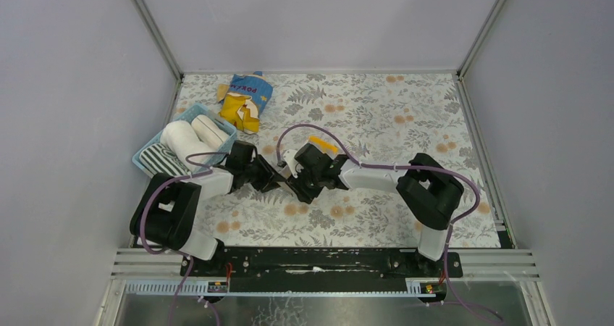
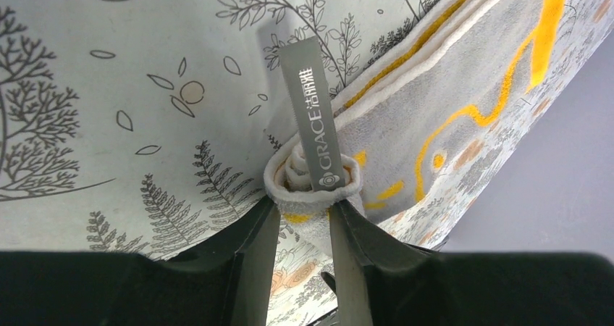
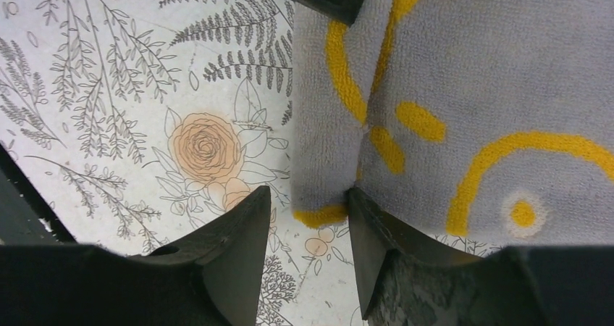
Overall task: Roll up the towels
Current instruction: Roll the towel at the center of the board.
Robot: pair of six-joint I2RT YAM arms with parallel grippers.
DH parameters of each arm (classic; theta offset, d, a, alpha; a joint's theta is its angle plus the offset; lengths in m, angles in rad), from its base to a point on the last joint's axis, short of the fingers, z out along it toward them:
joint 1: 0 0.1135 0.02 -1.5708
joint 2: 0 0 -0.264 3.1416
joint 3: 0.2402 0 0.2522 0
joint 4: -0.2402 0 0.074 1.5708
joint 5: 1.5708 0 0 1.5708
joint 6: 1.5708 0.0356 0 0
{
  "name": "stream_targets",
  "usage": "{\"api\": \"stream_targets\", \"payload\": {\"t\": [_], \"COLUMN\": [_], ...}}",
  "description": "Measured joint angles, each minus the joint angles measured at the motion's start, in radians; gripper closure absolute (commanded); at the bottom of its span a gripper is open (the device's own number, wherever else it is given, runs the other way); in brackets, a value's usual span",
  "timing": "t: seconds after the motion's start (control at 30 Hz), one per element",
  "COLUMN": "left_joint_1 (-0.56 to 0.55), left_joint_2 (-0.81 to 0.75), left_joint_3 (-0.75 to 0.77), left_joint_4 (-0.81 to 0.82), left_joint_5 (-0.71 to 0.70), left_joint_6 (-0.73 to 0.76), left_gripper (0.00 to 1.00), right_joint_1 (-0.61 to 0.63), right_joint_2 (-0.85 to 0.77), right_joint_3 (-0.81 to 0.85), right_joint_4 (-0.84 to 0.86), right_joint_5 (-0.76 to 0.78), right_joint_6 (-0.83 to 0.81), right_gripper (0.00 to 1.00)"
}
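Flowery tablecloth [image 1: 376,116] covers the table between grey walls. At the middle, the left gripper [image 2: 304,206] squeezes the rolled-up end of the grey towel with yellow marks [image 2: 442,87], right by its grey tag [image 2: 308,101]. The right gripper [image 3: 308,193] has its fingers apart, with that towel's corner between them. White rolled towels [image 1: 179,134] and a striped towel [image 1: 163,159] sit in the blue basket [image 1: 190,111].

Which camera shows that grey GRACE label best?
Left wrist view: the label sits centred, lettering readable, on the towel. The top view doesn't show it; the right wrist view shows only towel.
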Motion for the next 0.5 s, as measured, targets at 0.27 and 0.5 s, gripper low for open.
{"api": "stream_targets", "payload": {"t": [0.27, 0.5], "left_joint_1": [-0.003, -0.008], "left_joint_2": [0.014, 0.019], "left_joint_3": [0.017, 0.029], "left_joint_4": [-0.005, -0.014], "left_joint_5": [-0.003, -0.013], "left_joint_6": [0.004, 0.013], "left_gripper": [0.67, 0.67], "right_joint_1": [0.026, 0.078], "right_joint_2": [0.023, 0.031], "right_joint_3": [-0.001, 0.016], "right_joint_4": [0.001, -0.016], "right_joint_5": [0.077, 0.18], "right_joint_6": [-0.029, -0.046], "right_gripper": [0.5, 0.42]}}
